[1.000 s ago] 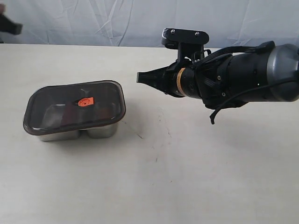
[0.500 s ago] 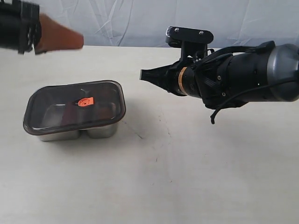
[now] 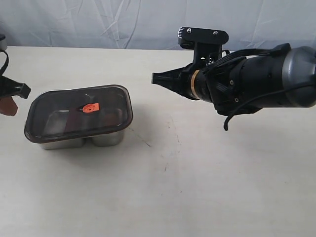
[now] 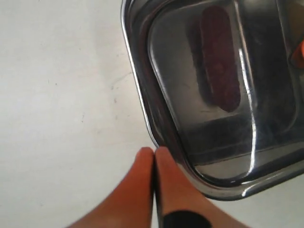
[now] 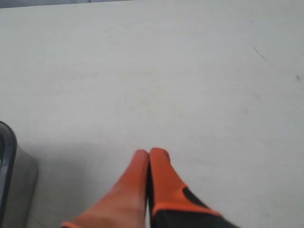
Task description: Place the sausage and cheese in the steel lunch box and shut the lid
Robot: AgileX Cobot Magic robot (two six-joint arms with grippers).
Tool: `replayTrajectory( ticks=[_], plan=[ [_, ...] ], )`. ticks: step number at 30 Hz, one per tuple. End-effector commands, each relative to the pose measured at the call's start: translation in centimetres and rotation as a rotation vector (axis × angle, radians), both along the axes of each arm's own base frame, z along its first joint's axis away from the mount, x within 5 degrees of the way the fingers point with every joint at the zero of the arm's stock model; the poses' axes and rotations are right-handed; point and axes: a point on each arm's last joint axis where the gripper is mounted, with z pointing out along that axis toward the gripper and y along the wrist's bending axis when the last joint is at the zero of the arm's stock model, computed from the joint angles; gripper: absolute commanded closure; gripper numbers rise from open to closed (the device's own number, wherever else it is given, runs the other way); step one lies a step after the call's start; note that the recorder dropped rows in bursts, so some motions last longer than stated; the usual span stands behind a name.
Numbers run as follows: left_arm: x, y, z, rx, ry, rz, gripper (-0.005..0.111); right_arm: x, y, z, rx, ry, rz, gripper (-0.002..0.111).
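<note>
Both pairs are pressed together, pinching nothing: the left fingers (image 4: 141,178) sit just beside the box's corner at its 9 o'clock, while the right fingers (image 5: 137,173) hang well apart at 2 o'clock. The lid (image 3: 64,112) looks laid on the steel lunch box (image 3: 106,139), so sealing it probably wants a flat, even press near the valve (image 3: 90,107), not on a corner. The box's long axis runs 9 to 3 across the counter (image 3: 197,187). The sausage (image 4: 219,57) lies beneath the lid, parallel to the nearest lid edge; the cheese cannot be made out.

- Steel lunch box (image 3: 106,139): brushed metal, satin, soft, dull reflections.
- Lid (image 3: 54,106): smoky translucent plastic, smooth, glossy.
- Table (image 3: 197,187): matt off-white surface, faintly scuffed.
- Backdrop (image 3: 123,19): creased white cloth, matt.
- Left gripper fingers (image 4: 137,190): smooth orange, satin finish.
</note>
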Motion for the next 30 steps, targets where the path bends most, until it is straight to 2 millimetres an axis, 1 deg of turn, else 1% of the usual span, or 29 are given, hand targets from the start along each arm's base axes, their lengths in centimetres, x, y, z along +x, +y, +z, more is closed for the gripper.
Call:
replayTrajectory(
  ticks=[1, 5, 6, 7, 8, 11, 12, 14, 15, 16, 17, 18, 19, 20, 21, 22, 24, 28, 30],
  plan=[
    [-0.3, 0.0, 0.4, -0.012, 0.029, 0.035, 0.107, 0.5, -0.6, 0.2, -0.033, 0.007, 0.022, 0.109],
    [-1.0, -0.2, 0.9, -0.024, 0.064, 0.025, 0.107, 1.8, -2.1, -0.3, 0.029, 0.100, 0.027, 0.109],
    [-1.1, -0.3, 1.2, -0.043, 0.044, 0.016, 0.107, 2.5, -2.9, -0.3, 0.033, 0.108, 0.035, 0.109],
    [-0.9, -0.5, 1.3, -0.053, 0.028, 0.009, 0.107, 2.9, -3.3, -0.2, 0.019, 0.105, 0.036, 0.109],
    [-0.7, -0.6, 1.4, -0.074, -0.005, 0.002, 0.107, 3.6, -3.5, 0.3, -0.014, 0.082, 0.059, 0.109],
    [-0.5, -1.2, 1.6, -0.124, -0.040, -0.044, 0.107, 4.8, -3.4, 1.3, -0.124, 0.032, 0.112, 0.109],
    [-0.4, -1.4, 1.7, -0.144, -0.049, -0.056, 0.107, 5.3, -3.3, 1.6, -0.170, 0.025, 0.109, 0.109],
    [-0.3, -1.7, 1.8, -0.172, -0.065, -0.078, 0.107, 7.4, -3.4, 2.2, -0.391, -0.004, 0.101, 0.109],
    [-0.3, -1.7, 1.8, -0.172, -0.065, -0.078, 0.107, 8.3, -3.7, 2.3, -0.477, -0.007, 0.071, 0.109],
    [-0.3, -1.6, 1.8, -0.170, -0.066, -0.081, 0.107, 9.6, -4.4, 2.2, -0.593, 0.000, 0.011, 0.109],
    [-0.4, -1.7, 1.8, -0.170, -0.064, -0.082, 0.107, 10.5, -5.0, 1.7, -0.686, 0.039, -0.025, 0.109],
    [-0.4, -1.6, 1.8, -0.167, -0.063, -0.084, 0.107, 11.3, -6.0, 1.2, -0.770, 0.142, -0.066, 0.109],
    [-0.4, -1.6, 1.8, -0.166, -0.064, -0.086, 0.107, 11.5, -6.5, 0.7, -0.783, 0.274, -0.049, 0.109],
    [-0.4, -1.6, 1.8, -0.166, -0.066, -0.086, 0.107, 11.3, -6.7, -0.3, -0.738, 0.437, 0.008, 0.109],
    [-0.4, -1.6, 1.8, -0.165, -0.066, -0.087, 0.107, 11.1, -6.5, -0.7, -0.695, 0.500, 0.047, 0.109],
    [-0.4, -1.6, 1.8, -0.162, -0.069, -0.098, 0.107, 10.7, -6.1, -1.1, -0.607, 0.567, 0.102, 0.109],
    [-0.7, -1.7, 1.7, -0.155, -0.042, -0.135, 0.107, 10.0, -4.2, -1.5, -0.423, 0.616, 0.221, 0.109],
    [-1.5, -1.7, 1.4, -0.153, 0.040, -0.173, 0.107, 8.8, -1.8, -1.3, -0.256, 0.657, 0.346, 0.109],
    [-1.8, -1.8, 1.4, -0.164, 0.072, -0.184, 0.107, 8.6, -1.1, -1.3, -0.232, 0.643, 0.363, 0.109]
  ],
)
